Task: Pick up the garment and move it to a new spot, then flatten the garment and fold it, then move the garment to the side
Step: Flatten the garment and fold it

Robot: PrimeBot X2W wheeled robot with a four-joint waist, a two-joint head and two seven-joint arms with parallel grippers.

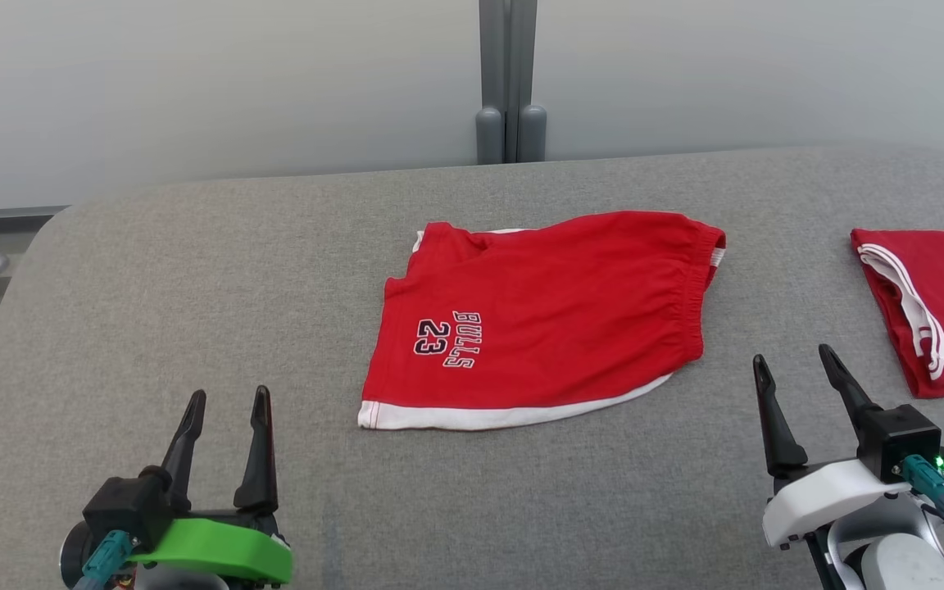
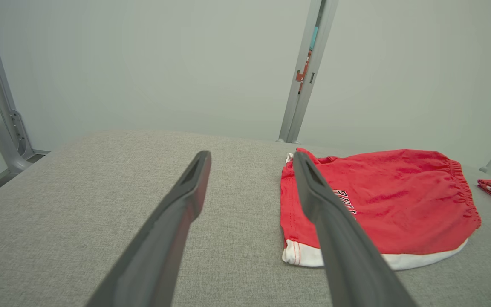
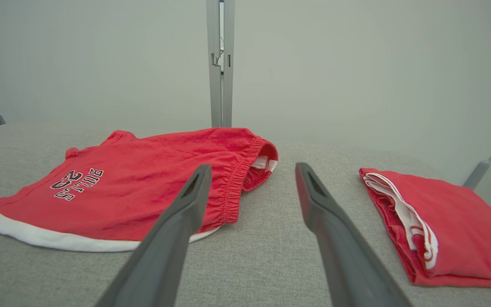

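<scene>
Red shorts [image 1: 546, 315] are lying in the middle of the grey table [image 1: 193, 270]. The left gripper [image 1: 229, 393] and right gripper [image 1: 792, 354] are hanging spread wide, holding nothing. Pinching both side edges together is looking best

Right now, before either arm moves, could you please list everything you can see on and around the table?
shorts: one, red with a white hem and "BULLS 23" lettering, lying mid-table
folded garment: one, red with white trim, on the table to the right of the shorts
table: one, grey fabric top, under both garments
post: one, grey, upright behind the table's far edge
wall: one, pale, behind the table
left pincer: one, dark fingers on a green mount, open, near side, left of the shorts
right pincer: one, dark fingers on a white mount, open, near side, between the two garments
</scene>
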